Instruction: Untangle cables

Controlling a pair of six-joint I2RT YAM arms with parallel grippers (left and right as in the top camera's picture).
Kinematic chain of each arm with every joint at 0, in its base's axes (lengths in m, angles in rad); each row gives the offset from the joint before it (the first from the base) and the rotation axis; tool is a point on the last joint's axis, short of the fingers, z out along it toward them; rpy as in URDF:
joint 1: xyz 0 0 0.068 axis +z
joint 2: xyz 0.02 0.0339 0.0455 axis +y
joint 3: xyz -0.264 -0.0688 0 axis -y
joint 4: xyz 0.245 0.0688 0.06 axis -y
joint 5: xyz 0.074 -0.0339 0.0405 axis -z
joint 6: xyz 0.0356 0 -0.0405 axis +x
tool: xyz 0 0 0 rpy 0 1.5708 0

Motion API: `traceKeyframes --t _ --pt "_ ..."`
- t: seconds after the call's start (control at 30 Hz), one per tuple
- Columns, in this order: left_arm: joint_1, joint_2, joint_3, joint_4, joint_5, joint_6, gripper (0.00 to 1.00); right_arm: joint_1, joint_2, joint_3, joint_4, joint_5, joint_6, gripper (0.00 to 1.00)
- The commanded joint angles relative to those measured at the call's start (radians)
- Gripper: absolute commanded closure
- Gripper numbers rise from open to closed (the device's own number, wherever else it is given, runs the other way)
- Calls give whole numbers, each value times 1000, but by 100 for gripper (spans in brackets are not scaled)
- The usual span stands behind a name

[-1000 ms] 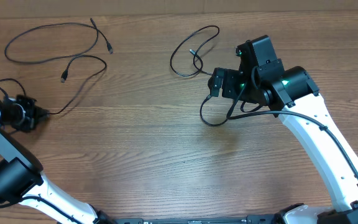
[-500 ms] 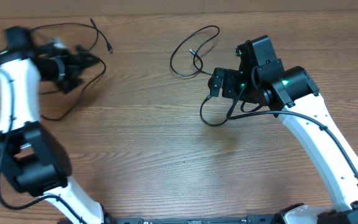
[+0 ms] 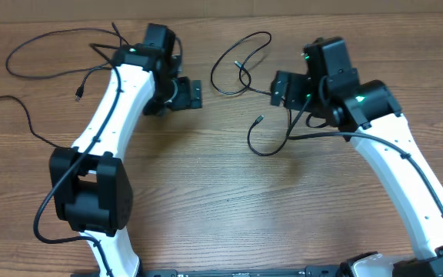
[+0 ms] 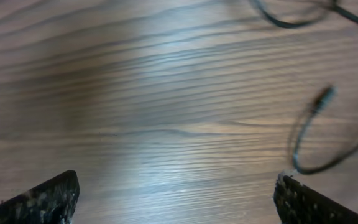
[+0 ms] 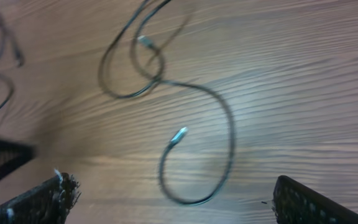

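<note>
Your black two-finger left gripper (image 3: pixel 188 94) and right gripper (image 3: pixel 281 88) hung empty, jaws apart, either side of a thin black looped cable (image 5: pixel 232 135) at the far middle, likely to take its ends. A second cable (image 3: pixel 52 34) lay far left, apparently separate.

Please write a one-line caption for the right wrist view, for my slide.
Open right hand hovers above a loose black cable curling on the wooden table.

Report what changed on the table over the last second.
The left gripper released the left cable at the table's left edge and swung, open, to the top middle. The right gripper shifted slightly up, uncovering a plug. It stayed open; the right cable lay unchanged.
</note>
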Motion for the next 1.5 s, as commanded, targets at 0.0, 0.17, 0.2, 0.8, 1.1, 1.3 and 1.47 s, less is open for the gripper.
traceKeyframes --t 0.0,0.17,0.2,0.8,1.1,1.3,1.47 --pt "116 -1 -5 -44 -41 -101 0 -37 34 9 -16 53 -14 0" --pt "181 -1 -5 -131 32 -126 0 -51 161 9 -5 164 -18 0" --pt "180 -1 -5 -164 29 -126 0 -68 198 9 -6 149 -17 0" --pt "56 0 -58 -216 24 -126 1 -126 474 -75 145 -180 -18 29" --pt "22 -1 -58 -215 24 -126 0 -127 538 -76 179 -180 -18 51" --pt "22 0 -58 -219 24 -126 0 -126 556 -75 177 -236 -14 96" --pt "22 -1 -58 -222 69 -162 0 -128 522 -10 72 -395 -81 96"
